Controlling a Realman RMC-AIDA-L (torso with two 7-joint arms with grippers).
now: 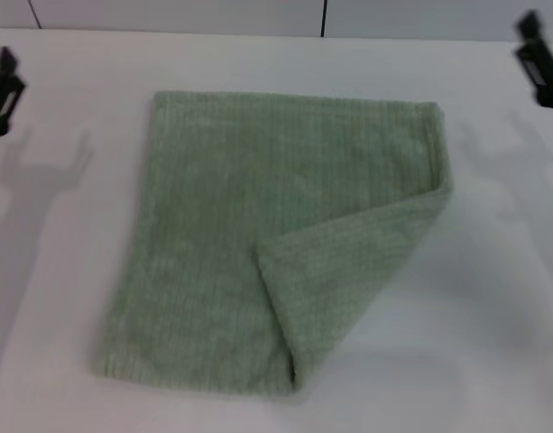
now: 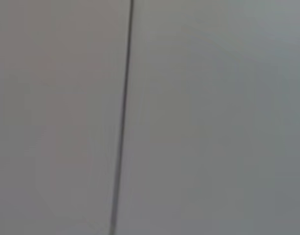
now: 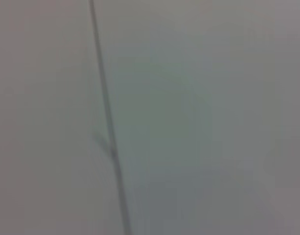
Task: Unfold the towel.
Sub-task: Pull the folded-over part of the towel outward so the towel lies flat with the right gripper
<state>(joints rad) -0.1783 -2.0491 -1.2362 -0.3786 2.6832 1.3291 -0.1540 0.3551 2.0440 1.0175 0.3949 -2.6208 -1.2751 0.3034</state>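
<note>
Towel [image 1: 258, 253] lies on bench [image 1: 493, 298], one corner folded over, well apart from both raised end effectors; fingers open on both.

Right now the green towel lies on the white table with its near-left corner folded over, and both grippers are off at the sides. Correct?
Not quite. The head view shows the towel with its near-right corner folded over, not its near-left. The left gripper and right gripper are indeed off at the sides of the table.
</note>
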